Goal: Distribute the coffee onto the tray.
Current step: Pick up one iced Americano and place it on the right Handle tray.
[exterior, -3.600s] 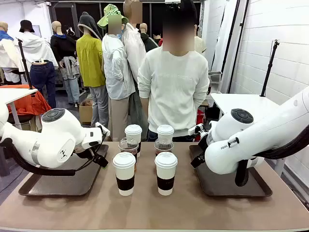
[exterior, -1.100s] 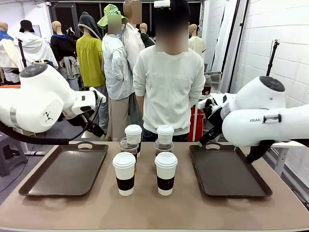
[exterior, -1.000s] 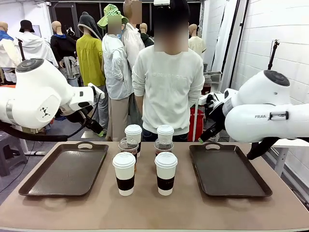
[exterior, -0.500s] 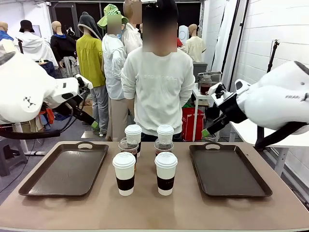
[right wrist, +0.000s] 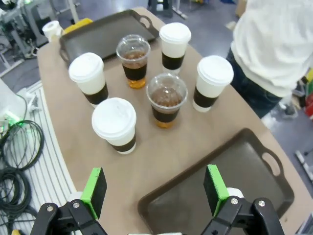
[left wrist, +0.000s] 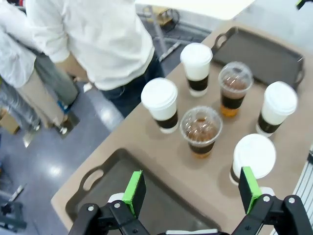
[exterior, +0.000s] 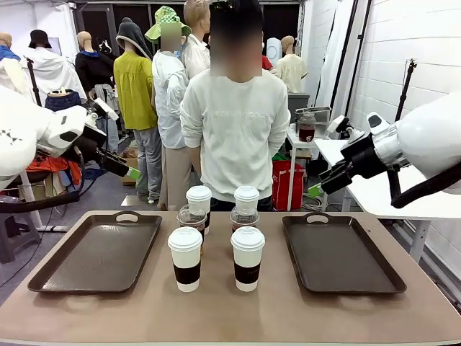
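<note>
Left wrist view: left gripper (left wrist: pixel 191 191) has its fingers spread wide with nothing between them, up in the air above the left tray (exterior: pixel 94 252). Right gripper (right wrist: pixel 155 190) is the same, spread and empty, high over the right tray (exterior: pixel 338 252). All six coffees sit mid-table (exterior: pixel 230 313) between the trays, none on a tray. Four white sleeved cups (exterior: pixel 185 258) make the front and back rows, and two clear dome-lidded cups (right wrist: pixel 166 100) sit between them. A person in a white top (exterior: pixel 234 137) stands at the far edge.
</note>
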### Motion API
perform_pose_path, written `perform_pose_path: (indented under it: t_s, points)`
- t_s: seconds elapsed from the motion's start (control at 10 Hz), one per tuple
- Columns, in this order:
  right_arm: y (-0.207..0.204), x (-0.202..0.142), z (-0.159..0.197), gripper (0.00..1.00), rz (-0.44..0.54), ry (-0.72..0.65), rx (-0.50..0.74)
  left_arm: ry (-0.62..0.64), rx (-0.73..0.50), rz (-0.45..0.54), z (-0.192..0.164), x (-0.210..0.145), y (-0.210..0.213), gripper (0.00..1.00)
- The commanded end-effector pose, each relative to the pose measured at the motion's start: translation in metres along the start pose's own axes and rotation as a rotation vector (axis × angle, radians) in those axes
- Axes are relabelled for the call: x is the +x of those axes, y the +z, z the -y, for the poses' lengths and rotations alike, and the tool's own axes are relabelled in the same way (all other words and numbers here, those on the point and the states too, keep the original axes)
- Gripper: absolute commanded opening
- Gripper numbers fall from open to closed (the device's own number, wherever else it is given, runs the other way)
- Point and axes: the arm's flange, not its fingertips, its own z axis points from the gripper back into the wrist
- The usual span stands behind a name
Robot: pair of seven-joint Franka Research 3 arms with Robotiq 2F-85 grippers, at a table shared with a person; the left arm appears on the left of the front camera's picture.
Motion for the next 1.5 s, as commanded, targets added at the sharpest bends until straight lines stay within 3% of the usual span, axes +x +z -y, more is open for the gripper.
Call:
perform_pose_path:
  t_s: [0.0,0.3,0.4,1.4]
  points:
    - [-0.0015,0.0011,0.0067,1.0,0.042,0.017,0.051,0.013,-0.066,0.087,-0.0039,-0.0103,0.0017,1.0]
    - [-0.0048,0.0055,0.0036,1.0,0.043,0.019,0.03,0.046,0.016,0.043,0.0036,-0.0118,0.0013,1.0]
    - [0.0014,0.0025,0.0015,1.0,0.046,0.006,0.034,0.026,-0.038,0.066,-0.0013,-0.0051,0.0088,1.0]
    - [0.0014,0.0025,0.0015,1.0,0.046,0.006,0.034,0.026,-0.038,0.066,-0.0013,-0.0051,0.0088,1.0]
